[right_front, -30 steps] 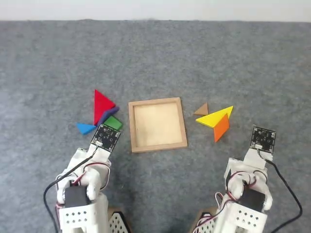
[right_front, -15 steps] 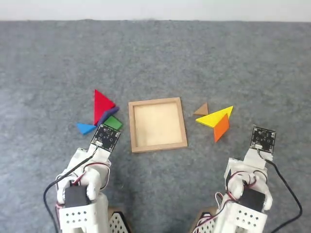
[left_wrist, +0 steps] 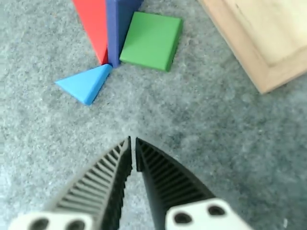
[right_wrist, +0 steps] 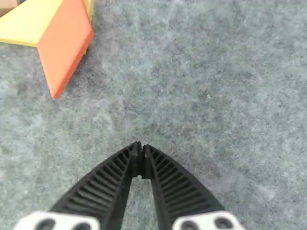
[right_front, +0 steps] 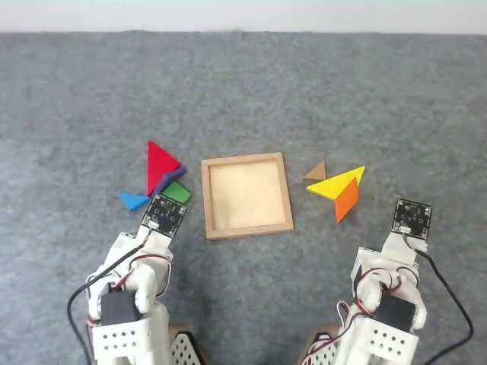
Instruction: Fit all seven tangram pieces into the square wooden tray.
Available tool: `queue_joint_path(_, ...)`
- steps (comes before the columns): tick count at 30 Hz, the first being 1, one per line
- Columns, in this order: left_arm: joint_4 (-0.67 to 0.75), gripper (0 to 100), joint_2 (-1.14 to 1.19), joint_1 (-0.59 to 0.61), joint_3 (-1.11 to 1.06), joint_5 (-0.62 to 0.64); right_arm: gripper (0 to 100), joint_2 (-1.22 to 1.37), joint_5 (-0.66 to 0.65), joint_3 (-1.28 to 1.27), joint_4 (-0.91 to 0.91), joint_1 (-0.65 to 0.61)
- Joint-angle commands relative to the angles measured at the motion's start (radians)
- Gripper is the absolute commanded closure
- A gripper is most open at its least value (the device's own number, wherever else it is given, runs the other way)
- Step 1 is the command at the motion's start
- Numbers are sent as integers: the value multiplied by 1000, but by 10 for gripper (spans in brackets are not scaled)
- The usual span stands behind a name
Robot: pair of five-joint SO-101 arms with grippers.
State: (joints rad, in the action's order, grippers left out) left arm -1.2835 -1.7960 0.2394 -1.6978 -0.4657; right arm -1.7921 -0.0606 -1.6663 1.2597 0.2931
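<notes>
- Surface: grey felt-like mat (right_front: 243, 91) covering counter edge to edge; pale wall strip (right_front: 243, 15) running along far side.
- Wooden tray (right_front: 205, 199) sitting mid-counter, between both arms.
- Pieces lying outside tray, left side: red triangle (right_front: 158, 163) touching dark blue piece (right_front: 169, 181); green square (right_front: 177, 192) and blue triangle (right_front: 135, 201) just beside.
- Right side: brown triangle (right_front: 316, 172) sitting near yellow triangle (right_front: 335, 183); orange piece (right_front: 346, 200) touching yellow.
- Left fingers (left_wrist: 112, 172) pressing nearly together, hovering over mat near blue triangle.
- Right fingers (right_wrist: 117, 177) pressing together, hanging over mat near orange piece.
</notes>
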Motion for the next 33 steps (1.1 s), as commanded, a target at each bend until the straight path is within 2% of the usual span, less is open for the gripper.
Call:
queue_joint_path(1,163,987,-21,18,31,-9,991,1,-9,-18,8,12)
queue_joint_path(5,397,987,-21,83,51,-2,991,1,-9,-18,8,12)
queue_joint_path(7,445,987,-20,95,82,11,991,1,-9,-18,8,12)
queue_joint_path(11,437,981,-11,100,222,138,991,1,-9,-18,8,12)
queue_joint_path(15,345,893,91,72,375,193,991,1,-9,-18,8,12)
queue_joint_path(19,331,840,342,57,499,206,991,1,-9,-18,8,12)
queue_joint_path(26,258,754,961,43,800,224,991,1,-9,-18,8,12)
queue_joint_path(30,195,715,1274,41,983,374,991,1,-9,-18,8,12)
queue_joint_path(33,124,709,1459,29,1129,427,991,1,-9,-18,8,12)
